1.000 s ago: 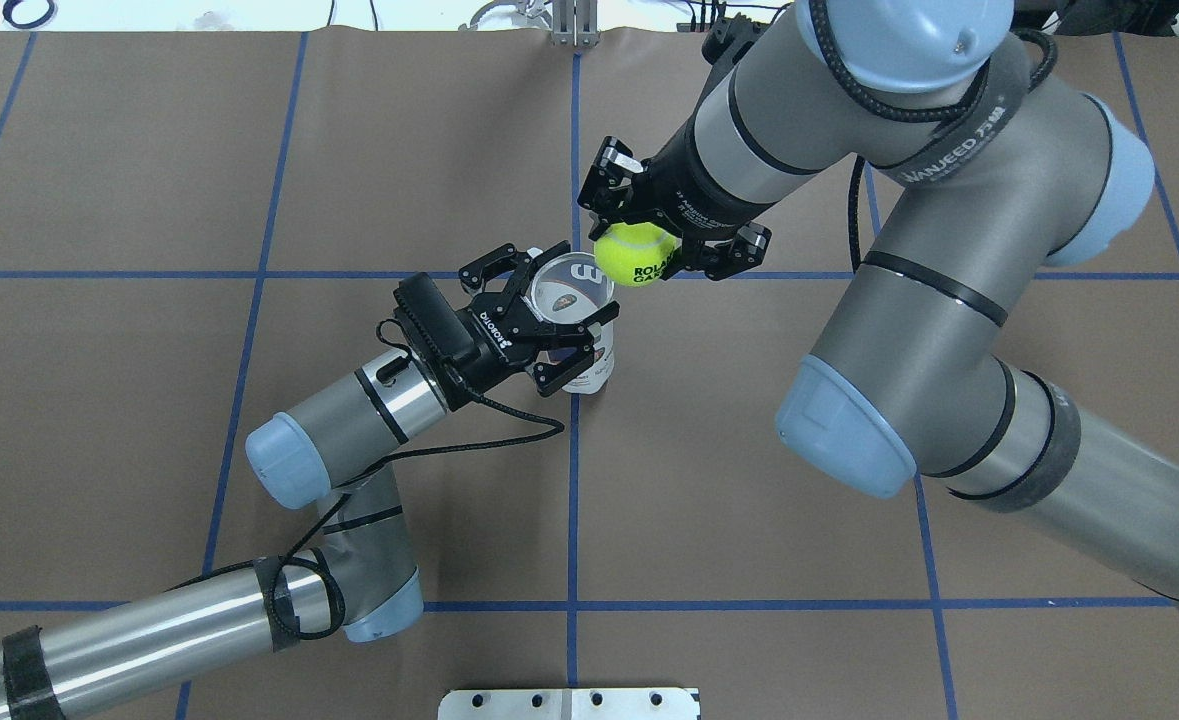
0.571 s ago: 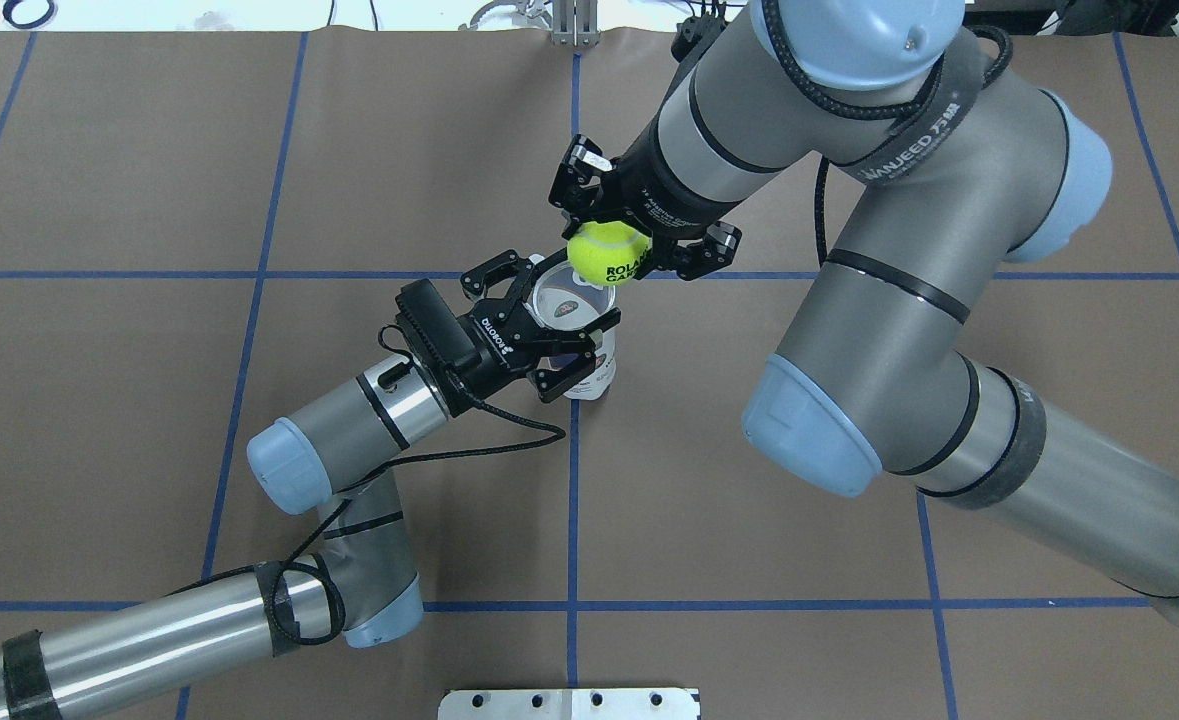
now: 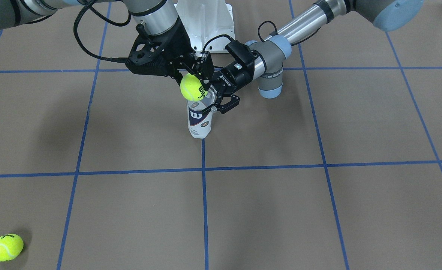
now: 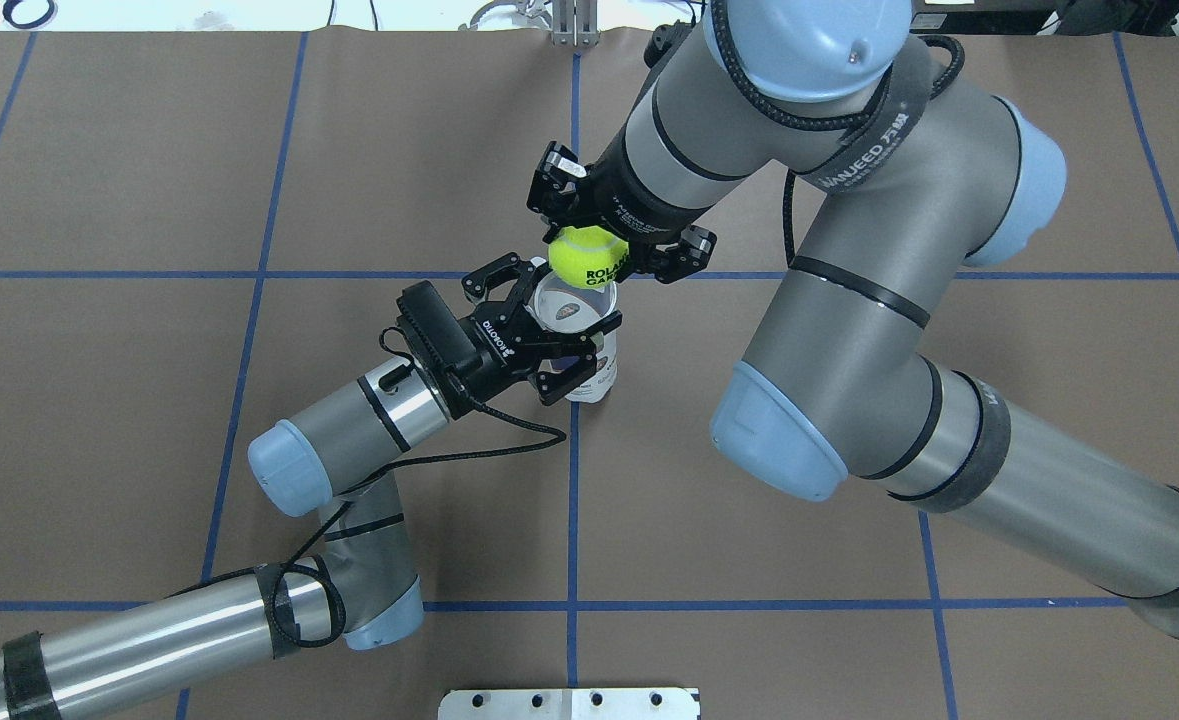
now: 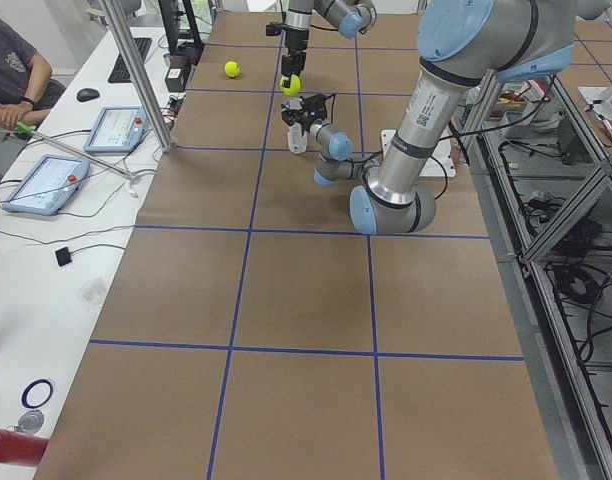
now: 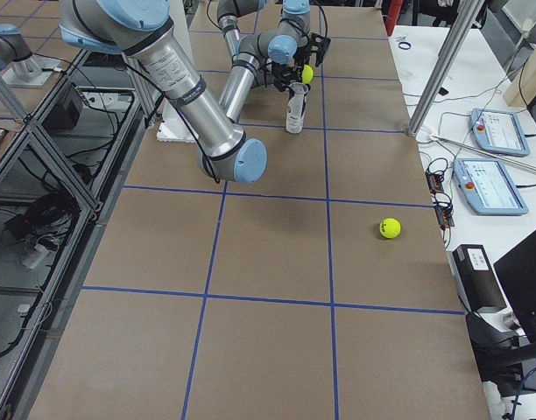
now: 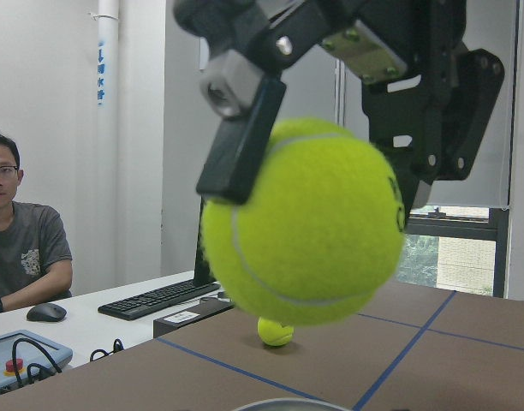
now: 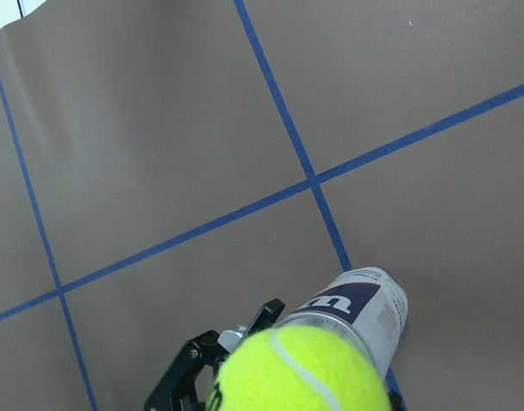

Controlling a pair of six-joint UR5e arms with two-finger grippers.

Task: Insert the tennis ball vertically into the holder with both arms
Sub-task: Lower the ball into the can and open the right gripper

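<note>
The holder [image 3: 199, 120], a clear can with a navy "W" label, stands upright on the brown table, mouth open [image 4: 569, 308]. My left gripper [image 4: 567, 312] is shut on the holder near its top, one finger on each side. My right gripper [image 4: 589, 252] is shut on a yellow tennis ball [image 4: 585, 257] and holds it just above the holder's far rim. In the front view the ball [image 3: 192, 87] overlaps the holder's mouth. The left wrist view shows the ball [image 7: 305, 227] close above, between the right fingers [image 7: 241, 137]. The right wrist view shows the ball [image 8: 300, 372] over the holder [image 8: 365, 308].
A second tennis ball [image 3: 6, 247] lies far off near the table's operator-side corner; it also shows in the right side view [image 6: 390, 228]. The white pedestal base [image 3: 206, 18] stands behind the arms. An operator [image 7: 22, 248] sits at a desk beyond the table.
My right arm has carried the ball leftward, from beside the holder's mouth to over its far rim. The left gripper and holder have stayed put.
</note>
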